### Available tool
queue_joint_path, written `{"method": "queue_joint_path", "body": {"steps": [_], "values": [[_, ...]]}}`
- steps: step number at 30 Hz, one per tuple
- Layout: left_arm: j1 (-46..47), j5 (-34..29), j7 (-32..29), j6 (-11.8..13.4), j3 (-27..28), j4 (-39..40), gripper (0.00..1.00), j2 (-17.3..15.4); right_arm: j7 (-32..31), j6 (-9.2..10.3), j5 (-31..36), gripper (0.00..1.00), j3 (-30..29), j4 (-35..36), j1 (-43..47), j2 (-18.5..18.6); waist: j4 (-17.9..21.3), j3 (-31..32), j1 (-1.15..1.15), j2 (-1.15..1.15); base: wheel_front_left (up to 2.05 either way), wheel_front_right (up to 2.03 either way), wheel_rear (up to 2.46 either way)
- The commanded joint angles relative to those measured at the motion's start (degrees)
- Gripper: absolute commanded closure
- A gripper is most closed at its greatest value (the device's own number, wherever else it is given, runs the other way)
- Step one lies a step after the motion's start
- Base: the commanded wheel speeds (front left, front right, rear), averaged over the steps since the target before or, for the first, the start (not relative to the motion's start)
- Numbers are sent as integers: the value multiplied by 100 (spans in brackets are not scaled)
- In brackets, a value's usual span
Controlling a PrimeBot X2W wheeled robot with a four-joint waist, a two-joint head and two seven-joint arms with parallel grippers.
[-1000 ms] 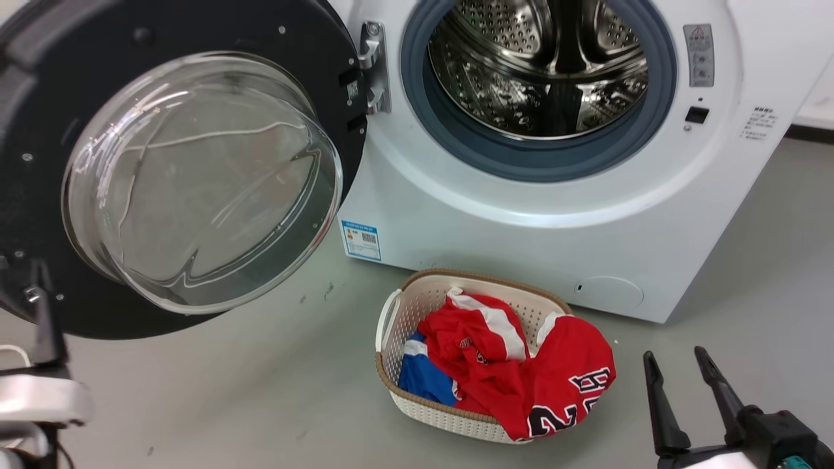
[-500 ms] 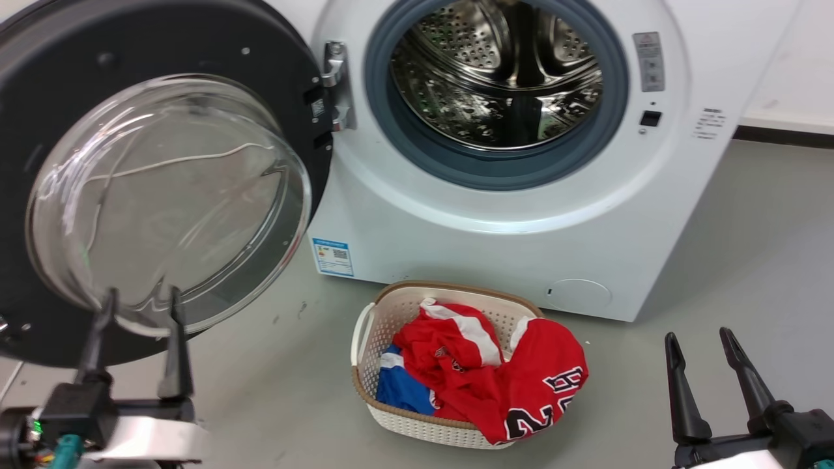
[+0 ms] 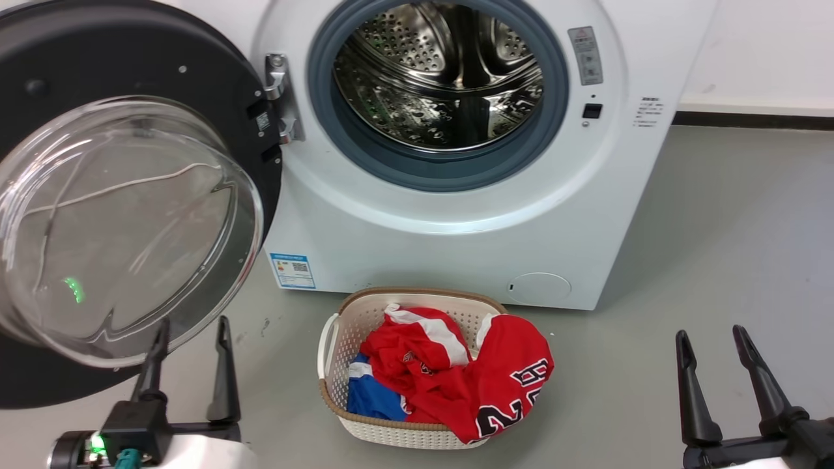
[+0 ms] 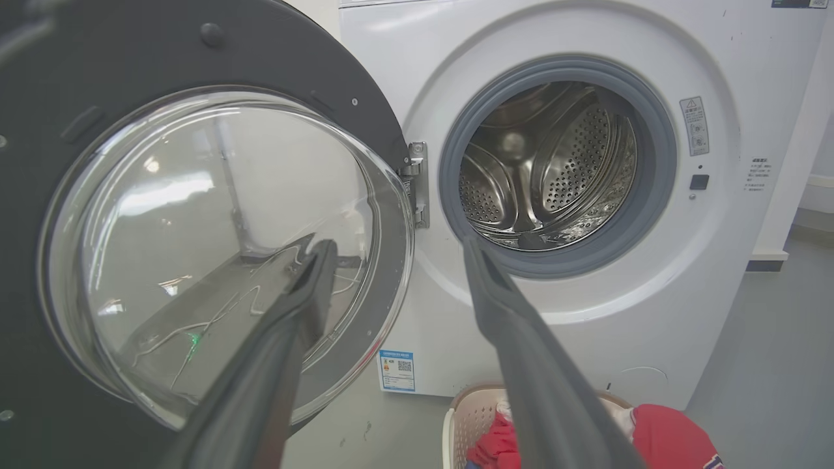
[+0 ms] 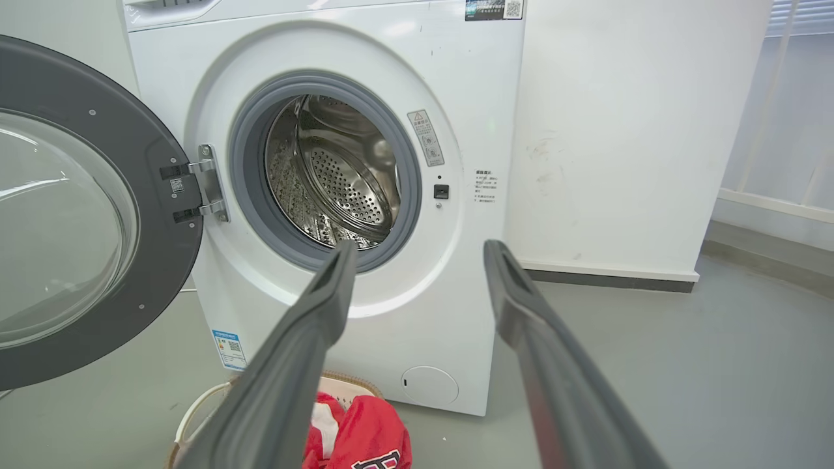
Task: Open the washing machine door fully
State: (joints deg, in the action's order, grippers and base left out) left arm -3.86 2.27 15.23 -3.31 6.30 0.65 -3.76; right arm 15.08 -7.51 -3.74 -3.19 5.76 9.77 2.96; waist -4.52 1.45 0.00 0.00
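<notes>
Washing machine door (image 3: 130, 78) is hanging swung wide at frame left, seemingly fully | left gripper (image 3: 192, 322), lower left, is hovering spread, empty | right gripper (image 3: 710, 332), lower right, is hovering spread, empty

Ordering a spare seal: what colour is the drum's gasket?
Bluish-grey gasket; clearest in the head view.

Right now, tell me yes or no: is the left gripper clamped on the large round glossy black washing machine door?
No, the left gripper is open in front of the washing machine door, nothing between its fingers.
</notes>
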Motion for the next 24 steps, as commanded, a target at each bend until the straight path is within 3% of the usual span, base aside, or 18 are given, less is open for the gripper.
{"method": "queue_joint_path", "body": {"steps": [1,10,24], "values": [[-55,-33,-15,42,-106,-48,0,17,12,3,33,0,4,53,103,-15,90,8,0,0,0,0,0],[-139,46,-15,112,-530,-217,0,70,12,3,9,0,9,66,163,-15,272,21,0,0,0,0,0],[-178,204,-15,224,-684,-456,0,90,12,3,-42,0,-8,-21,182,-16,400,-7,0,0,0,0,0]]}}
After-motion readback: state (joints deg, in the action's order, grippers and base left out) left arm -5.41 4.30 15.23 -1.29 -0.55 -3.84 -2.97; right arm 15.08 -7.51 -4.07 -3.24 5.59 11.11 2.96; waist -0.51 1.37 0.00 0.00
